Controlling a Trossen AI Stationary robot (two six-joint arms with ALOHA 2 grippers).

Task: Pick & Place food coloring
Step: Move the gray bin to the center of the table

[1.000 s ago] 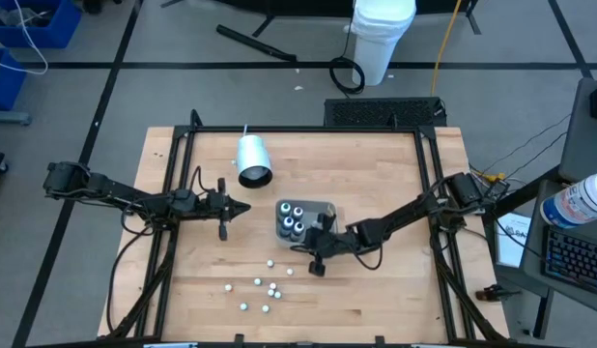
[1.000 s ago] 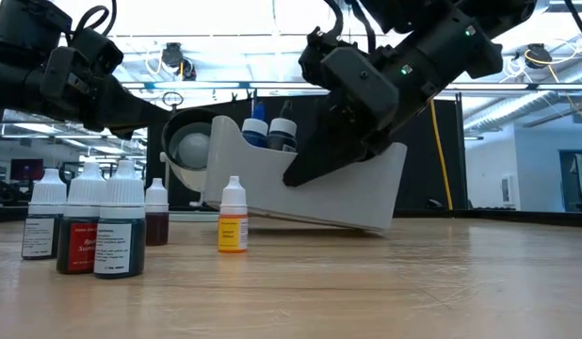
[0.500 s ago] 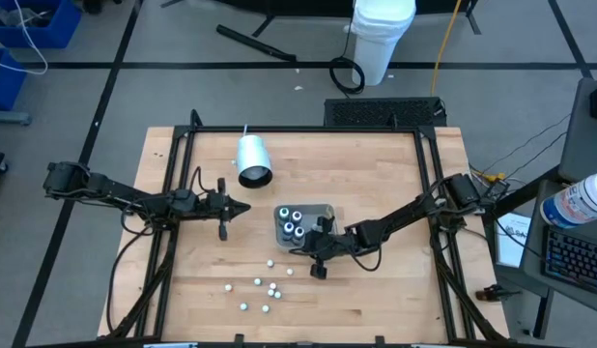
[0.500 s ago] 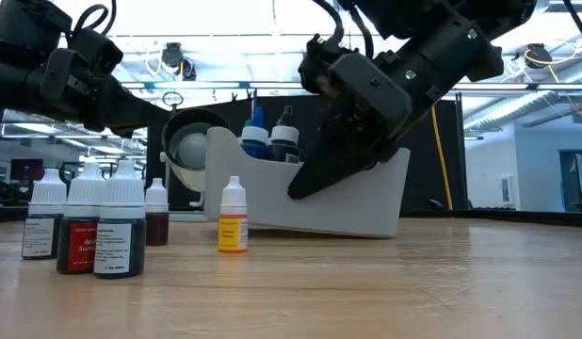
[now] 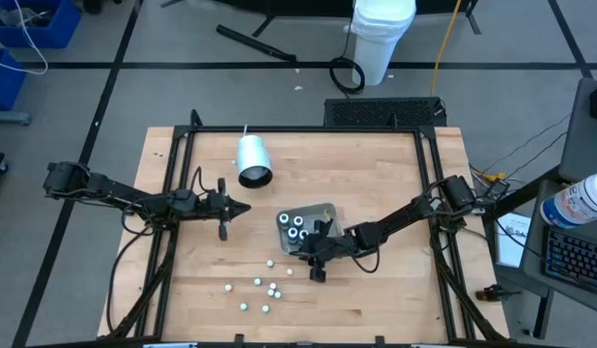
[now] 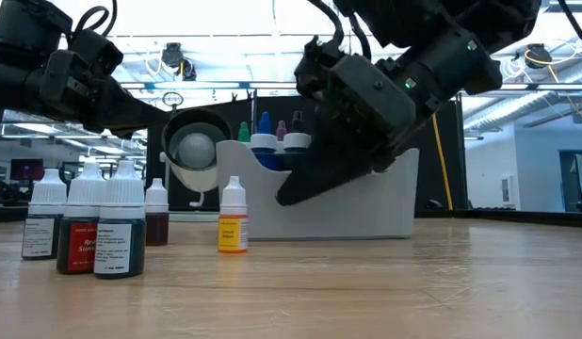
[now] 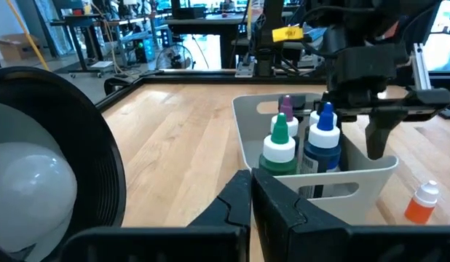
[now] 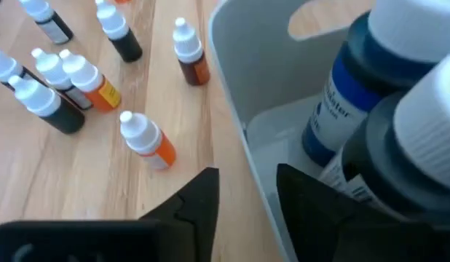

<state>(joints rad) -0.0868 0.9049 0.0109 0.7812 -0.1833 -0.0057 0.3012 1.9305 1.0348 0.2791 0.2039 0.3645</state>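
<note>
**Tray set level, loose bottles waiting**

The right pincer (image 5: 313,253) sits at the near wall of the grey tray (image 5: 325,210), close to the middle of the worktop (image 5: 376,164). Its wrist view shows one finger outside that wall and one inside, with a gap on either side, so the jaws straddle the rim parted rather than clamped; I read it as released, or very nearly so. The tray (image 6: 385,202) rests flat on the wood in the low view.

Inside the tray stand several food coloring bottles (image 7: 304,142): a green-tipped one, a blue-tipped one and a purple-tipped one behind them. The rest of the set is scattered on the worktop toward its front edge, a loose cluster of white-capped bottles (image 5: 265,287) well apart from the tray. The low view shows a dark-filled group (image 6: 84,226) and a small yellow-labelled bottle (image 6: 233,217) standing upright.

The left pincer (image 5: 242,207) hangs clenched and empty just beside the mouth of the white lamp head, which has a bulb inside and is near the back of the worktop.

My guess is that the step in hand is letting go of the tray. Next, the right arm would need to lift clear of the wall without tipping it, swing over the loose cluster, and come down on one upright bottle by its narrow cap, keeping off its close neighbours.
</note>
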